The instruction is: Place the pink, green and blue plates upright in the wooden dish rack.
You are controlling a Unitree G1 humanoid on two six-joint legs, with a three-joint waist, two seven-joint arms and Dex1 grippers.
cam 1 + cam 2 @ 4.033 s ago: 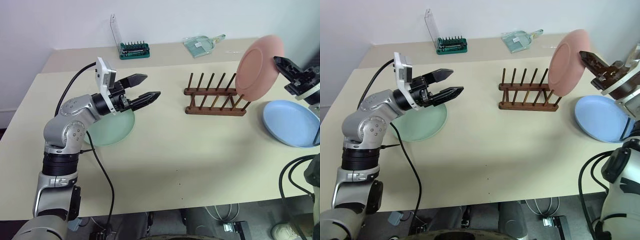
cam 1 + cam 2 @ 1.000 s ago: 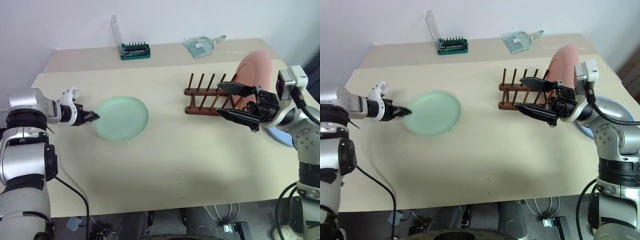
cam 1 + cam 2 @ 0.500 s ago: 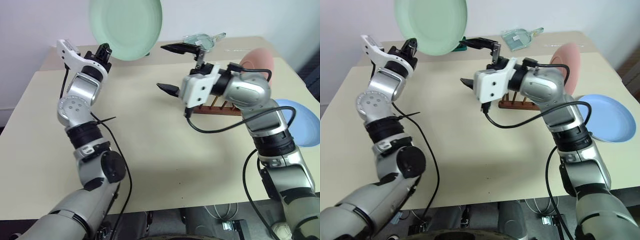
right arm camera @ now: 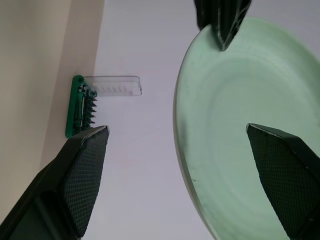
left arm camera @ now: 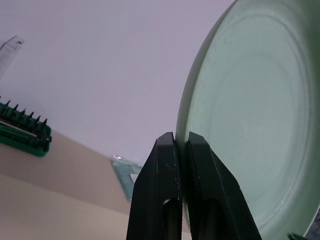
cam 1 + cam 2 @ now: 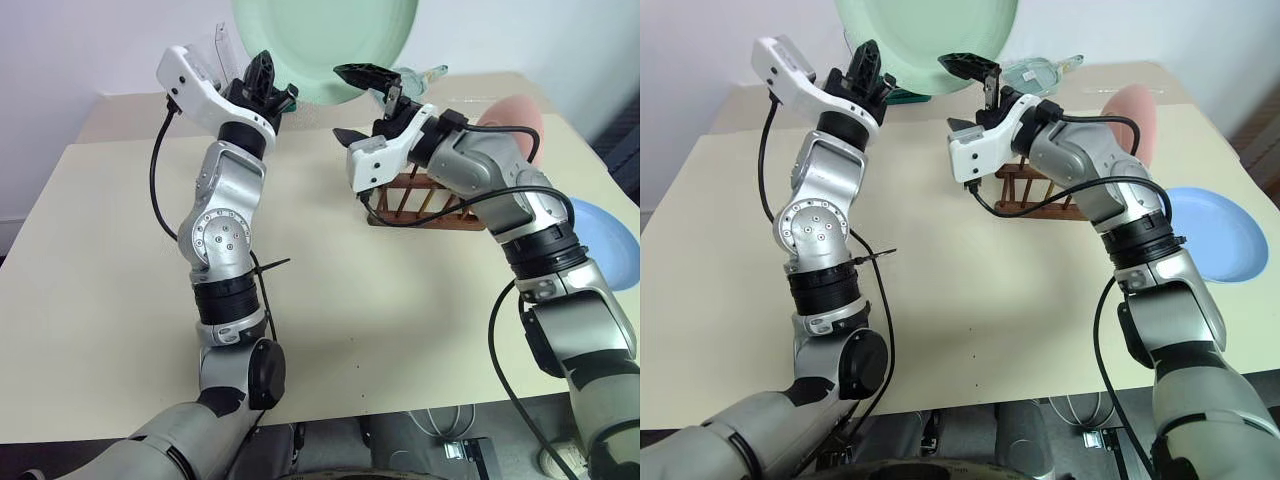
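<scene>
My left gripper is shut on the rim of the green plate and holds it high above the table's back edge, its face towards me. The left wrist view shows both fingers pinching that rim. Just right of it and below, my right gripper stands open; its wrist view has the green plate's edge ahead of the wide-apart fingers, with no contact that I can see. The pink plate stands upright at the right end of the wooden dish rack. The blue plate lies flat on the table at the right.
A green bit holder with a clear lid stands at the table's back edge, and a clear scoop-like object lies to its right. My right forearm hangs over the rack. Bare tabletop stretches across the front.
My left arm has swung the green plate from low over the table's left side up and to the right. My right gripper has rolled and moved left, away from the rack, towards the plate.
</scene>
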